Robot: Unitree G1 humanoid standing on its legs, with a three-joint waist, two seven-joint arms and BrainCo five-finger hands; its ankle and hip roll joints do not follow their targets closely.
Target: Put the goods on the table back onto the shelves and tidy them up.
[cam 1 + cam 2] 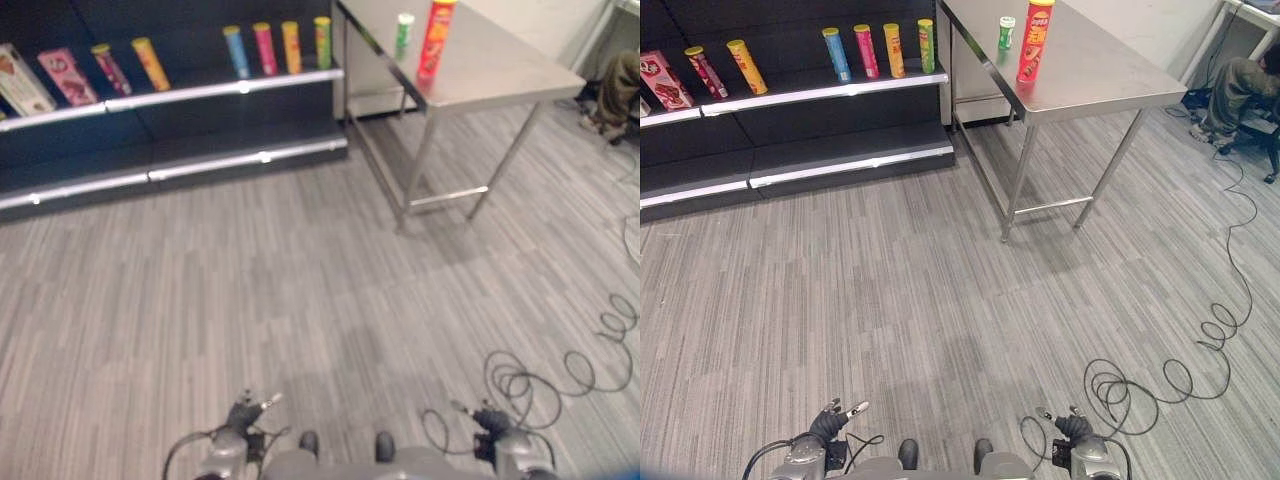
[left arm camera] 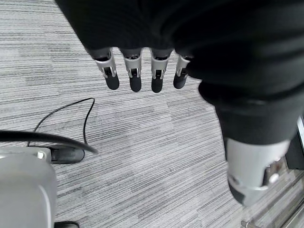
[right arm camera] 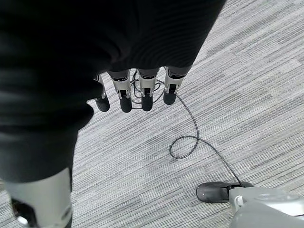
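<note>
Goods far from both hands: tall red can (image 1: pixel 1034 41) and small green can (image 1: pixel 1006 32) upright on the steel desk (image 1: pixel 1110 80), far right, near its left edge, well apart from the hands. Left hand (image 1: pixel 830 422) low at the near left, right hand (image 1: pixel 1073 428) low at the near right, both over bare grey floor (image 1: pixel 920 300), fingers (image 2: pixel 134 78) straight and spread, holding nothing; same for the right fingers (image 3: pixel 146 95).

On the dark shelf (image 1: pixel 820 85), far left: six cans upright in a loose row — dark red (image 1: pixel 704 70), orange (image 1: pixel 746 65), blue (image 1: pixel 836 53), pink (image 1: pixel 866 50), yellow (image 1: pixel 894 49), green (image 1: pixel 926 45) — plus two boxes at the left end, one pink, one brown-and-white. Lower shelf (image 1: pixel 840 160) bare.

Wide open floor between hands and shelf. Desk's left edge just beside the shelf's right end. Person (image 1: pixel 1240 85) seated at far right.
</note>
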